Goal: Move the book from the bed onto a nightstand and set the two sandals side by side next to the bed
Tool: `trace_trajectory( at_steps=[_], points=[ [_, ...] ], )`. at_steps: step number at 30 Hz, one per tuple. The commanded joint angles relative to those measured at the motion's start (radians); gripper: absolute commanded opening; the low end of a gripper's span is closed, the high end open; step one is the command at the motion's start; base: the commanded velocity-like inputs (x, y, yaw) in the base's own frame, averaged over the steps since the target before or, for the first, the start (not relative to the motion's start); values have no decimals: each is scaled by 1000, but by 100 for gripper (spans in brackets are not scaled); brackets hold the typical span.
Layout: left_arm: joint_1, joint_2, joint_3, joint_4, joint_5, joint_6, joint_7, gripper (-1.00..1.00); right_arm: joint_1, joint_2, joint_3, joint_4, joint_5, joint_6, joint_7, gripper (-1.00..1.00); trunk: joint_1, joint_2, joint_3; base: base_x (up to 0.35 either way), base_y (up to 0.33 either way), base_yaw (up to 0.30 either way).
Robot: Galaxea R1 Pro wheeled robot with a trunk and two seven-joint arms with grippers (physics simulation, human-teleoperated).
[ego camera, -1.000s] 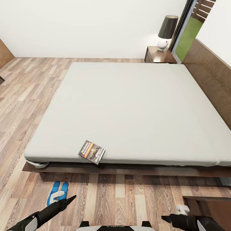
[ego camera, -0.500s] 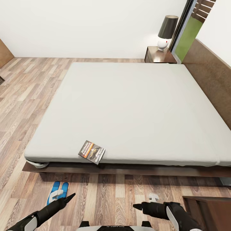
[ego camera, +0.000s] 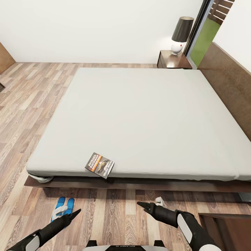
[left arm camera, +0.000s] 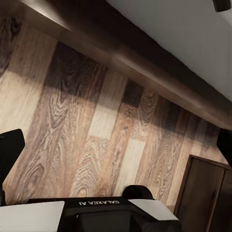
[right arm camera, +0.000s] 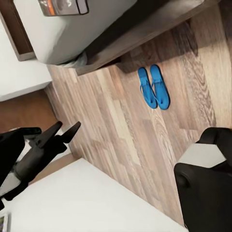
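Head view. The bed (ego camera: 139, 118), a pale grey-white mattress on a dark wooden platform frame, occupied the centre of the frame, with its brown headboard (ego camera: 230, 83) along the right edge. The book (ego camera: 99, 165) lay flat on the mattress close to its lower edge, left of centre, black and orange cover facing up. The two sandals (ego camera: 62, 208), bright blue, lay side by side on the wood-plank floor (ego camera: 115, 212) at lower left, just below the bed frame's corner. A nightstand (ego camera: 173, 60) stood at upper right beside the bed's far corner, carrying a lamp (ego camera: 181, 35) with a dark shade. Part of a second dark wooden surface (ego camera: 226, 226) appeared at lower right.

The left gripper (ego camera: 74, 215) hung over the floor at lower left, just beside the sandals, its tips pointing up and right; the fingers were wide apart and held nothing. The right gripper (ego camera: 142, 205) pointed left over the floor at lower centre, below the book and apart from it; whether its fingers were parted could not be told.

Right wrist view. The sandals (right arm camera: 153, 87) lay parallel with a narrow gap between them, near the bed frame; the left gripper (right arm camera: 62, 132) showed two fingers parted, empty.
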Motion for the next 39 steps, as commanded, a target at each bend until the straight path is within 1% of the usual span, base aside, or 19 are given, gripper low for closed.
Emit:
trace_trajectory(
  at_steps=[1, 3, 5, 6, 7, 11, 15, 19, 20, 22, 23, 26, 28, 30, 33, 35, 36, 38, 39],
  points=[
    [-1, 1, 9, 2, -8, -4, -4, 100, 0, 0, -2, 0, -7, 6, 2, 100, 0, -1, -1, 0, 0, 0],
    [-1, 6, 10, 19, -7, -4, -3, 100, 0, 0, -2, 0, -10, 6, 3, 100, 0, -1, -1, 0, 0, 0],
    [-1, 16, 19, 47, 4, -5, -2, 100, 0, 1, -2, 1, -10, 6, 1, 100, 0, -1, -1, 0, 0, 0],
    [-1, 21, 26, 57, 16, -7, -2, 100, 0, 1, -2, 1, -10, 5, -1, 100, 0, -1, -1, 0, 0, 0],
    [-1, 26, 32, 66, 41, -10, -1, 100, 0, 1, -2, 1, -10, 4, -2, 100, 0, -1, -1, 0, 0, 0],
    [-1, 31, 37, 76, 75, -14, 2, 100, 0, 1, -2, 6, -9, -2, -5, 100, 0, -1, -1, 0, 0, 0],
    [-1, 27, 36, 86, 86, -31, 4, 100, 0, 3, -2, 12, -5, -24, -9, 100, 0, -1, -1, 0, 0, 0],
    [-1, 25, 36, 87, 87, -42, 4, 100, 0, 3, -3, 13, -5, -38, -13, 100, 0, -1, -1, 0, 0, 0],
    [-1, 25, 36, 88, 88, -43, 4, 100, 0, 3, -4, 13, -5, -39, -38, 100, 0, -1, -1, 0, 0, 0],
    [-1, 24, 36, 87, 88, -44, 4, 100, 0, 3, -5, 11, -8, -40, -126, 100, 0, -1, -1, 0, 0, 0],
    [-1, 24, 36, 87, 88, -44, 5, 100, 0, 3, -5, 11, -9, -40, -153, 100, 0, -1, -1, 0, 0, 0],
    [-1, 23, 36, 88, 88, -44, 5, 100, 0, 2, -6, 8, -11, -41, -277, 100, 0, -1, -1, 0, 0, 0],
    [-1, 23, 36, 89, 88, -44, 5, 100, 0, 2, -6, 6, -12, -41, -318, 100, 0, -1, -1, 0, 0, 0],
    [-1, 23, 36, 89, 88, -44, 5, 100, 0, 2, -6, 6, -13, -41, -334, 100, 0, -1, -1, 0, 0, 0],
    [-1, 23, 36, 89, 88, -44, 5, 100, 0, 1, -6, 0, -15, -40, -333, 100, 0, -1, -1, 0, 0, 0],
    [-1, 23, 36, 89, 88, -44, 5, 100, 0, 0, -6, -2, -20, -38, -307, 100, 0, -1, -1, 0, 0, 0],
    [-1, 23, 36, 89, 88, -44, 5, 100, 0, 0, -6, -3, -30, -34, -268, 100, 0, -1, -1, 0, 0, 0],
    [-1, 23, 36, 89, 88, -44, 4, 100, 0, 0, -4, -3, -54, -29, -134, 100, 0, -1, -1, 0, 0, 0],
    [-1, 23, 36, 89, 88, -44, 4, 100, 0, -1, -4, -3, -59, -28, -95, 100, 0, -1, -1, 0, 0, 0]
  ],
)
